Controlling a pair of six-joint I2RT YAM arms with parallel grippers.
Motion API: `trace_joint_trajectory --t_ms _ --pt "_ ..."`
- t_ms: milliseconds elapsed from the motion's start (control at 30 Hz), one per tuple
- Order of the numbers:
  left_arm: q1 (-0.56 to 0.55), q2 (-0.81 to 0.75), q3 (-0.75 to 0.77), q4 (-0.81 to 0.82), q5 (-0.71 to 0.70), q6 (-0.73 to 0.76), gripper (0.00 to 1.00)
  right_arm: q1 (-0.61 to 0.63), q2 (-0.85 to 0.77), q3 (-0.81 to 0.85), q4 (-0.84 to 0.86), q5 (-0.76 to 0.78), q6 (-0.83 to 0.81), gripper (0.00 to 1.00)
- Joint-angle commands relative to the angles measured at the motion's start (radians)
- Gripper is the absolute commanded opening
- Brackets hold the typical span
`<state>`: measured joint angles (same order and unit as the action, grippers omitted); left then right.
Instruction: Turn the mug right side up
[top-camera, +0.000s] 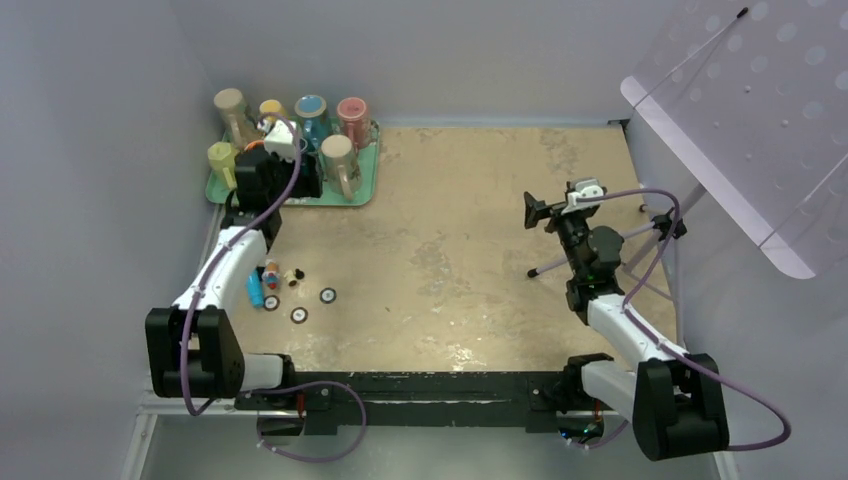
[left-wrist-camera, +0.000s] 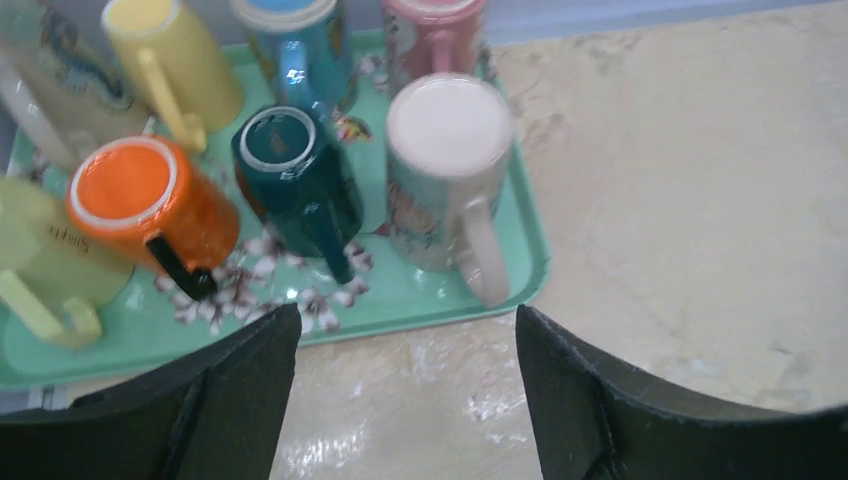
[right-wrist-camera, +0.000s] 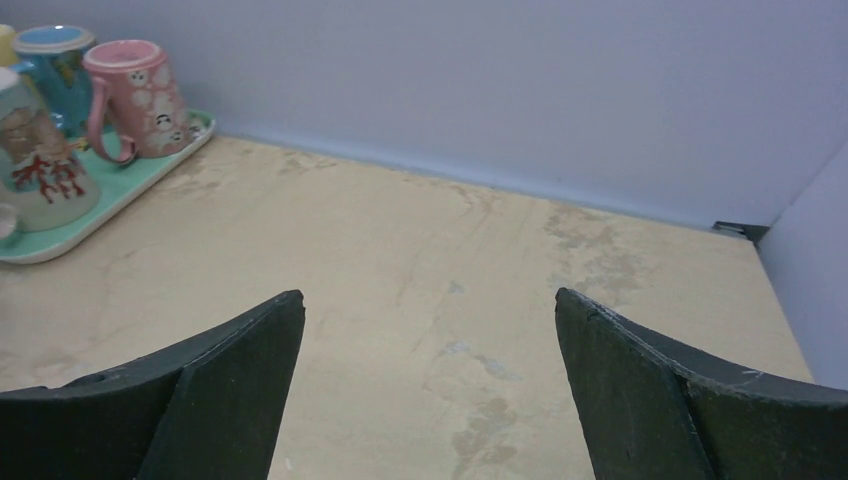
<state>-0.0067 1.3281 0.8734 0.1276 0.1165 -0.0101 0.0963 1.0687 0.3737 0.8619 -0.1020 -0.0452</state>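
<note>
From where I stand, a green tray (left-wrist-camera: 400, 292) in the far left corner of the surface (left-wrist-camera: 680, 200) carries a crowd of mugs, all of them seemingly bottom up. Along the tray's near side stand an orange mug (left-wrist-camera: 140, 200), a dark teal mug (left-wrist-camera: 295, 175) and a cream mug (left-wrist-camera: 445, 160), close together with their handles pointing toward the arms. I cannot tell which one is meant. The left gripper (left-wrist-camera: 406, 340) hovers over the tray's near edge, its jaws spread wide and holding nothing. The right gripper (right-wrist-camera: 430, 296) hangs well to the right of the tray above bare surface, likewise wide apart and empty.
</note>
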Motion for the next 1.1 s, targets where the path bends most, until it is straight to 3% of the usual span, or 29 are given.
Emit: trace_joint_trajectory --t_ms 0,67,233,367,700,1067 --pt "-0.024 0.015 0.239 -0.476 0.213 -0.034 0.79 0.054 -0.037 0.098 -0.179 -0.001 0.008 0.98" --pt "-0.069 0.061 0.336 -0.557 0.142 -0.106 0.76 0.084 -0.041 0.127 -0.220 0.049 0.054 0.98" --pt "-0.175 0.278 0.550 -0.700 -0.192 -0.210 0.72 0.138 -0.032 0.212 -0.334 0.236 0.213 0.98" --pt "-0.208 0.422 0.635 -0.717 -0.344 -0.228 0.66 0.172 -0.004 0.257 -0.407 0.313 0.272 0.98" --pt "-0.226 0.649 0.762 -0.700 -0.403 -0.199 0.66 0.213 0.026 0.242 -0.388 0.332 0.318 0.98" --pt "-0.225 0.795 0.979 -0.794 -0.294 -0.246 0.66 0.221 0.075 0.257 -0.419 0.349 0.315 0.98"
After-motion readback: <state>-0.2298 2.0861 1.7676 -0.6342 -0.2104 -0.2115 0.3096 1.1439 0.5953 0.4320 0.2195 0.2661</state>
